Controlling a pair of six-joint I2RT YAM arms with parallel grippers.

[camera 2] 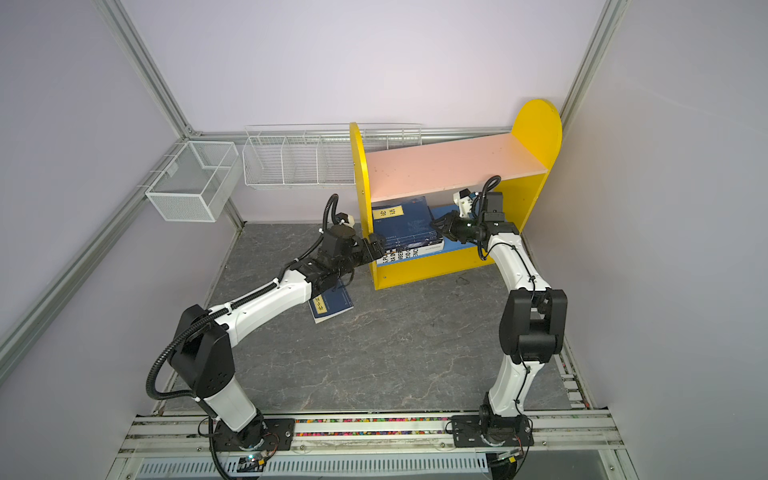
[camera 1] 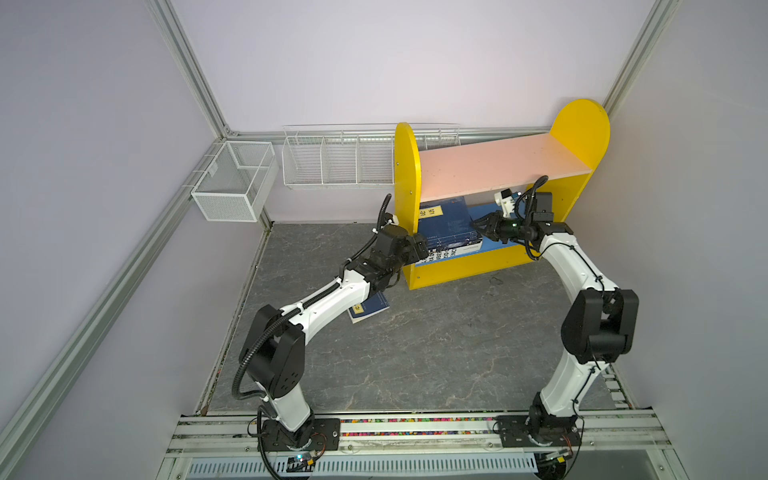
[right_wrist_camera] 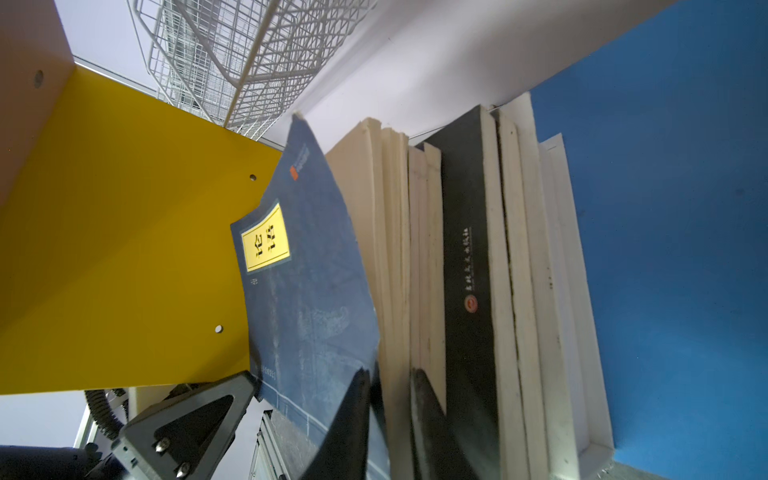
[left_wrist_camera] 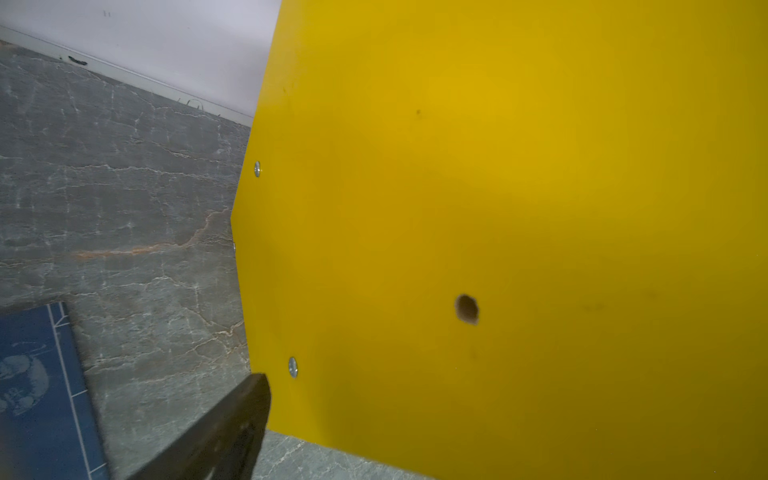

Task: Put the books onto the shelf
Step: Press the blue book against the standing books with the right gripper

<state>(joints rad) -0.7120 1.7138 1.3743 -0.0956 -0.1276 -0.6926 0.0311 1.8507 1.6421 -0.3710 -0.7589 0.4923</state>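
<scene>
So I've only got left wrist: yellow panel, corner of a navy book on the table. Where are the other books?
Observer: In a stack lying flat on the shelf's blue lower board, against the inside of that panel.
Operator: And the right gripper?
Observer: The right gripper is at the stack's right side. In its wrist view its fingers sit either side of the page edges just under the top book's curled cover. I can't tell if they grip.
</scene>
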